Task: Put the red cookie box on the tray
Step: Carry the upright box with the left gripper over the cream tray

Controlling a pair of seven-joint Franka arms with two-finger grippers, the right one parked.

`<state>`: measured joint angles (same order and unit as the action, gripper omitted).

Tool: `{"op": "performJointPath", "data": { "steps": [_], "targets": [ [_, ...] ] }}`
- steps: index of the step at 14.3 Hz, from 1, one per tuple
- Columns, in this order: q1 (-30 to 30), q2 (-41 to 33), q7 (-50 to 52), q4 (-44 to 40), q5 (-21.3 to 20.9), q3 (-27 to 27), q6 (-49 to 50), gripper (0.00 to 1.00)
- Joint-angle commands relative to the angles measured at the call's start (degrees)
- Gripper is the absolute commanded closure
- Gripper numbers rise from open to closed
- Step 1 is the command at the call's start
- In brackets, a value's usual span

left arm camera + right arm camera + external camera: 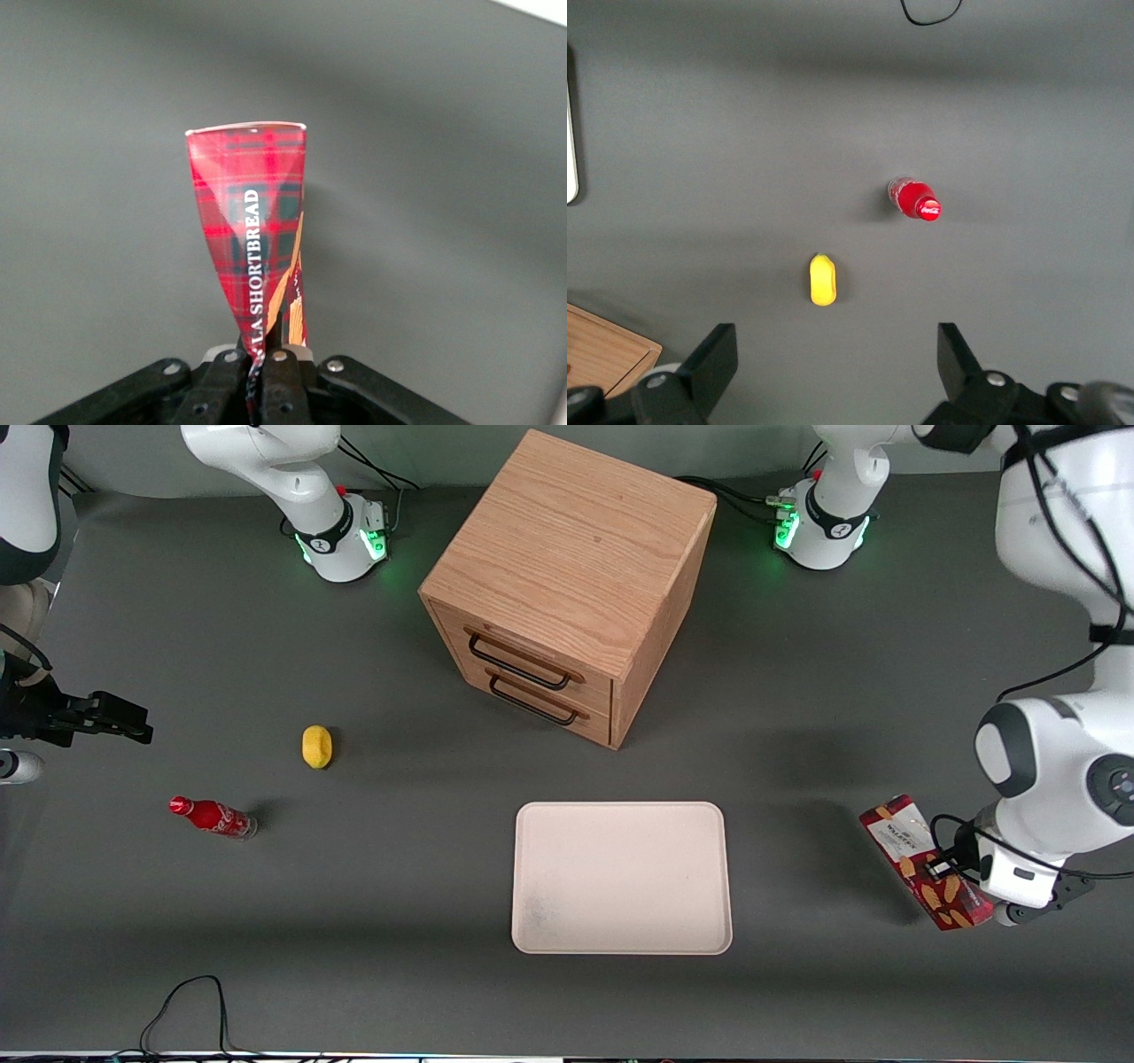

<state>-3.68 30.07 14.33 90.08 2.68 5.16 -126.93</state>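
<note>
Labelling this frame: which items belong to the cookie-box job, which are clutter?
Job:
- red cookie box, clamped in the pincer at the working arm's end of the table
- tray, nothing on it

Clutter:
- wooden drawer cabinet
- yellow lemon
- red soda bottle

Dark grey table (399,921), matte top. 1 wooden drawer cabinet (571,558) with 2 drawers sits farthest from the front camera, about mid-table. The cream tray (620,877) lies flat nearer the camera, in front of the drawers. Toward the parked arm's end there's a small yellow lemon-looking thing (316,746), and a red soda bottle (213,817) near it, a bit closer to the camera. A black cable (190,1005) loops at the near edge. At the working arm's end the gripper (941,865) is pinched on the red cookie box (899,833).
</note>
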Motion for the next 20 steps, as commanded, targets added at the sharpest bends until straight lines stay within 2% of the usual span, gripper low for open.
{"op": "performJointPath", "data": {
  "steps": [1, 4, 6, 8, 10, 11, 14, 16, 20],
  "targets": [
    [-0.9, -6.1, -5.5, -2.7, -1.9, -4.0, 8.1, 1.00],
    [-2.5, -6.1, -5.2, -10.9, -2.0, -8.6, 18.2, 1.00],
    [-4.1, -5.8, -4.6, -11.3, -3.5, -12.2, 17.7, 1.00],
    [-5.4, -4.2, 4.2, -12.8, -5.2, -16.5, 15.8, 1.00],
    [-7.6, -1.8, 6.8, -13.8, -9.4, -19.2, 13.3, 1.00],
    [-8.3, -0.6, 6.9, -13.9, -11.4, -19.7, 12.1, 1.00],
    [-10.3, 4.4, 6.9, -13.7, -12.8, -19.8, 7.9, 1.00],
    [-11.3, 8.1, 7.1, -13.6, -15.5, -19.7, 3.8, 1.00],
    [-12.0, 12.7, 7.8, -13.5, -16.0, -19.0, -0.7, 1.00]
  ]
}}
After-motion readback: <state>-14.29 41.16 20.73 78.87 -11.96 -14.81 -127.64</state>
